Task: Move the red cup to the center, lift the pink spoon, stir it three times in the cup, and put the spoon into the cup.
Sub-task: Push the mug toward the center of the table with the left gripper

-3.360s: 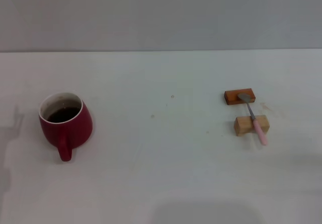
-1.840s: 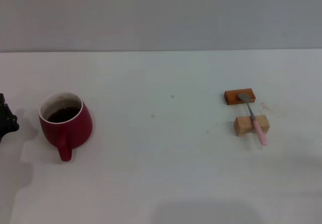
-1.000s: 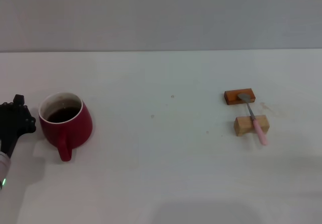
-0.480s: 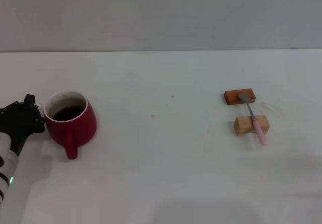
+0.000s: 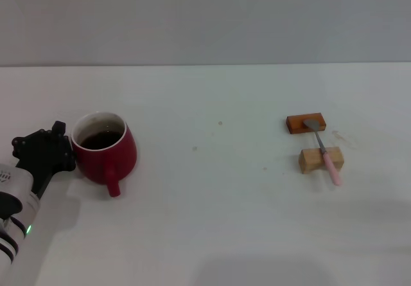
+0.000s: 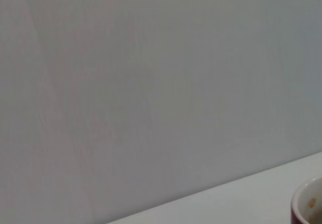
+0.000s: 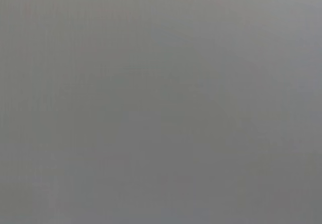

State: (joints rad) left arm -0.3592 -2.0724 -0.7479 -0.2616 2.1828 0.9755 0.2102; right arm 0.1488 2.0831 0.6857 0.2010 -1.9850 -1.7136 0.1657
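Clearly, in the head view the left gripper (image 5: 61, 150) touches the outer side of the red cup (image 5: 104, 155), far left on the table (image 5: 212, 222), while the pink spoon (image 5: 324, 152) lies across two wooden blocks (image 5: 313, 142) at right; whether its jaws are open I cannot tell. The left wrist view shows only a rim of the cup, probably very near, so the push should go slow and low to keep the dark liquid (image 5: 102, 139) in. The right wrist view shows nothing useful.

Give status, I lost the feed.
Left gripper against red cup's left side, mid-push. Right gripper out of view. Pink spoon untouched across two wooden blocks. Path to center unobstructed.
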